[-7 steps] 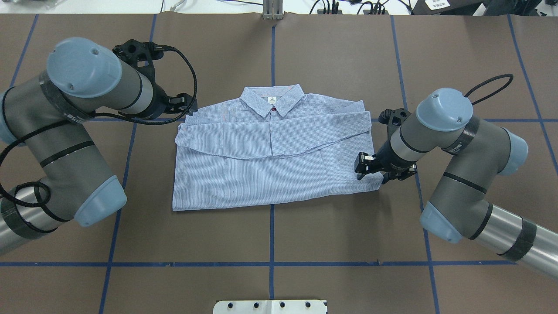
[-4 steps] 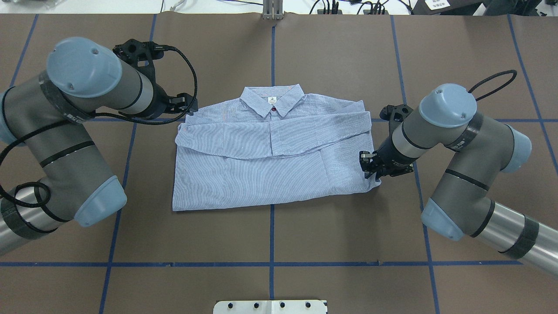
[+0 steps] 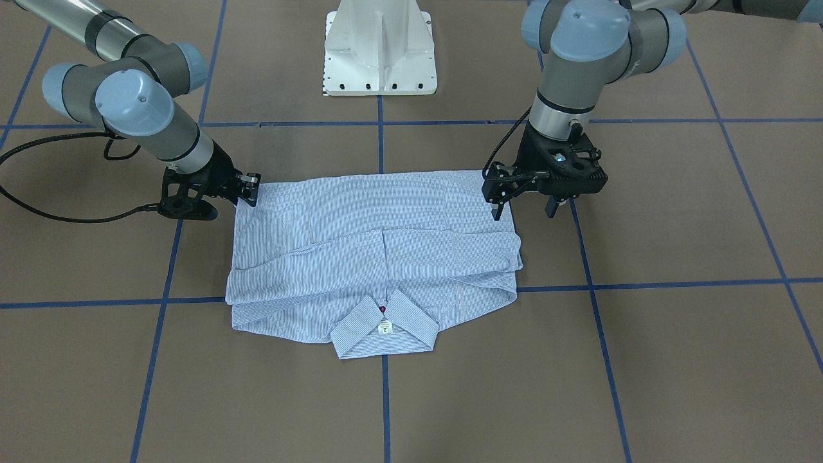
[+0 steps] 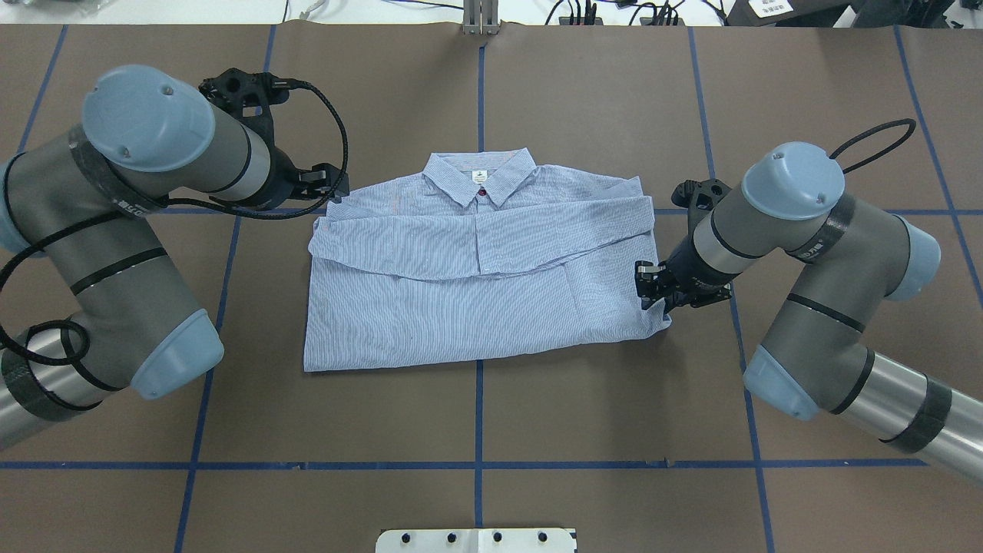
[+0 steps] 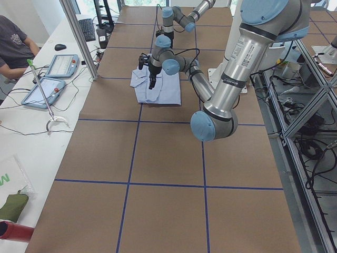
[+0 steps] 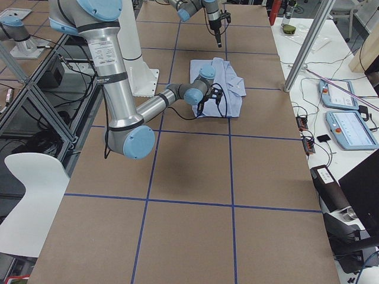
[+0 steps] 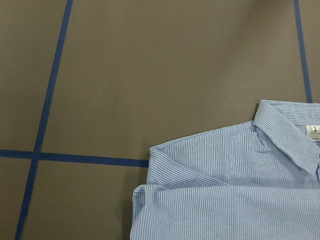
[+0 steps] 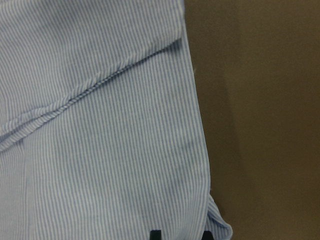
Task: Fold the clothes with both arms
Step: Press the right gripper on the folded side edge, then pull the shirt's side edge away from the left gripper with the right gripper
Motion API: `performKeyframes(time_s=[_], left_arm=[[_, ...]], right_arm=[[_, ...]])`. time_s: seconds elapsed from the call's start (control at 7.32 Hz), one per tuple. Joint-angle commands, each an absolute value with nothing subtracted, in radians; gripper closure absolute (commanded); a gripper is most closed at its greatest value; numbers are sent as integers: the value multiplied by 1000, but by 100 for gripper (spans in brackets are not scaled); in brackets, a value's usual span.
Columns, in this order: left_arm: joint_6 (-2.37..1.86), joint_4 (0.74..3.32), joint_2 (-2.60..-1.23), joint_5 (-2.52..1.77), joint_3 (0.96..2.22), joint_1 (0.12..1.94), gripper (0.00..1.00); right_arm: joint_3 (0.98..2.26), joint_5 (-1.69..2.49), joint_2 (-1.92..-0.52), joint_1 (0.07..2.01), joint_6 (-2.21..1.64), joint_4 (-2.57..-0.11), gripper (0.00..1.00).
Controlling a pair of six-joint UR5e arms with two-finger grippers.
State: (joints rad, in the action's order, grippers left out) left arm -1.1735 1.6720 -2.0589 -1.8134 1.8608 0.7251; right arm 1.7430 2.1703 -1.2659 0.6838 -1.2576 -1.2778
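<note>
While the right gripper point(image 4: 651, 292) sits low at the right edge of the striped shirt point(image 4: 476, 307), close to its near corner, its fingertips point(image 8: 155, 234) show apart in the wrist view with the cloth edge lying between them; the claw reads as open, not yet pinching. The left gripper point(image 3: 522, 209) hangs above the shirt's left side, jaws spread wide and empty; its camera looks down on the shoulder and collar point(image 7: 287, 135). The shirt lies flat mid-table point(image 4: 599, 415), sleeves folded across the chest, collar on the far side. The step in hand looks like the right gripper taking the near right corner to drag the shirt toward the robot's base and to the right. To do it well, the right claw should close on every layer, not only the top one; the left should stay clear; the right should then travel low and level, so the shirt slides flat.
</note>
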Motion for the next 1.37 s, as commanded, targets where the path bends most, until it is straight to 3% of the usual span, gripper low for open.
performKeyframes(time_s=[0.0,0.41,1.23], left_arm=[[-1173,1672,-2065,-1813,1859,724,0],[-1172,1671,-2063,-1812,1858,724,0],[-1180,1669,-2065,-1763,1861,707,0]], right_arm=[[1752,2175,-1267,686,-1258,-1278,100],[1828,2190,-1317,683,-1259,-1276,100],[2152,2189,-1644,479,-1342,-1278,100]])
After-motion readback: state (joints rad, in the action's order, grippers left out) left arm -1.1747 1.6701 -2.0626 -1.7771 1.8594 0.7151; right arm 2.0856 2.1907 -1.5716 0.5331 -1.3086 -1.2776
